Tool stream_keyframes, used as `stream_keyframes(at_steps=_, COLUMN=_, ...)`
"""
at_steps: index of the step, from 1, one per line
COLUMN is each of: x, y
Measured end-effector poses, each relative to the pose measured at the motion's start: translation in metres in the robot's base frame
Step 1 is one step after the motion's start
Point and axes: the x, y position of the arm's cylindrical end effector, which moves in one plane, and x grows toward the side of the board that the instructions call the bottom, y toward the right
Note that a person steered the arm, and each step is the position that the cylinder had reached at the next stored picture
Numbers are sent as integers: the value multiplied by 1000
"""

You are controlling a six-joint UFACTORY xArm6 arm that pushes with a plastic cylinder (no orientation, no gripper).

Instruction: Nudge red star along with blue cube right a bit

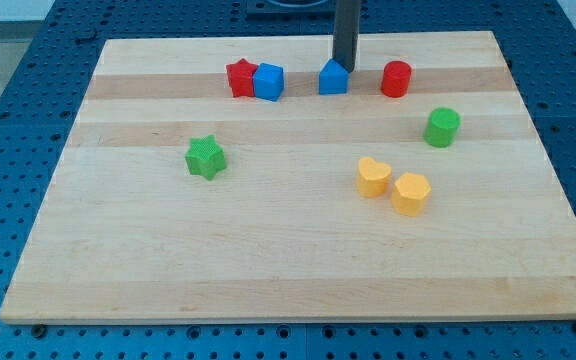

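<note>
The red star (239, 77) lies near the view's top, left of centre, touching the blue cube (268, 81) on its right side. My tip (345, 66) comes down from the view's top and stands just behind the upper right of a second blue block with a peaked top (333, 78). The tip is well to the right of the blue cube and red star, with a gap of bare board between the cube and the peaked block.
A red cylinder (396, 78) stands right of the peaked blue block. A green cylinder (442, 127) is at the right. A green star (205, 157) is left of centre. A yellow heart-shaped block (373, 176) and a yellow block (410, 192) sit together. The wooden board (268, 260) ends on all sides.
</note>
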Motion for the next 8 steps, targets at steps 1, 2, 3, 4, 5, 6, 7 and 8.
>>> stream_keyframes(at_steps=1, x=-17, y=-29)
stream_keyframes(at_steps=2, x=-38, y=-67)
stream_keyframes(at_steps=3, x=-51, y=-128)
stream_keyframes(at_steps=4, x=-40, y=-179)
stream_keyframes(at_steps=5, x=-16, y=-210)
stream_keyframes(at_steps=6, x=1, y=-213)
stream_keyframes(at_steps=7, x=16, y=-201)
stream_keyframes(at_steps=8, x=22, y=-191)
